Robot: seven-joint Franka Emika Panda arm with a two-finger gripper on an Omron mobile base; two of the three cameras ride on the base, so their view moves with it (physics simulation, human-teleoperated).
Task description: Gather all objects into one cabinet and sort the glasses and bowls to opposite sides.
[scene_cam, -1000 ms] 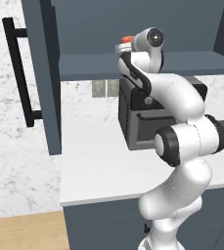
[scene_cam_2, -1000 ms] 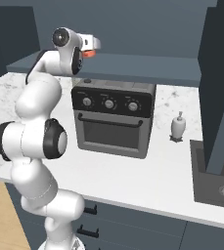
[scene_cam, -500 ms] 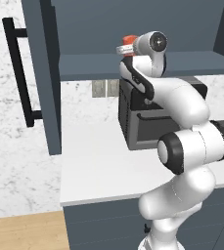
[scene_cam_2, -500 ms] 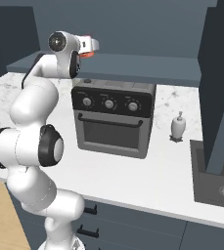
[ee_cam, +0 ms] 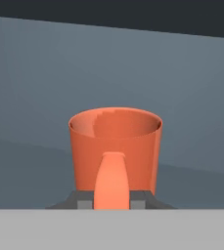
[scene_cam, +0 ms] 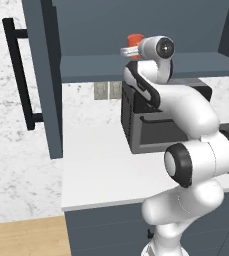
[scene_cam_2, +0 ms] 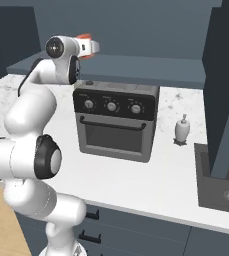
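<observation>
My gripper (ee_cam: pixel 112 201) is shut on the handle of an orange mug (ee_cam: pixel 114 145), which stands upright with its open mouth up. The dark fingertips (ee_cam: pixel 84 200) sit on either side of the handle. In the left base view the orange mug (scene_cam: pixel 134 39) hangs just above the shelf (scene_cam: pixel 93 67) of the open slate-blue cabinet, with the gripper (scene_cam: pixel 129 50) at shelf height. From the right, the orange mug (scene_cam_2: pixel 84 38) and gripper (scene_cam_2: pixel 93 48) are at the front edge of the cabinet shelf (scene_cam_2: pixel 141 67). The other cups and the black bowl are out of view.
The cabinet door (scene_cam: pixel 42 75) stands open at the left with its black bar handle (scene_cam: pixel 20 75). Another open door (scene_cam_2: pixel 227 90) hangs at the right. Under the shelf, on the white counter (scene_cam: pixel 96 170), stands a black countertop oven (scene_cam_2: pixel 116 122). A small white bottle (scene_cam_2: pixel 182 129) and a sink (scene_cam_2: pixel 221 180) lie to its right.
The hand and the mug have barely shifted at the shelf. The arm's elbow has sunk lower and swung outward.
</observation>
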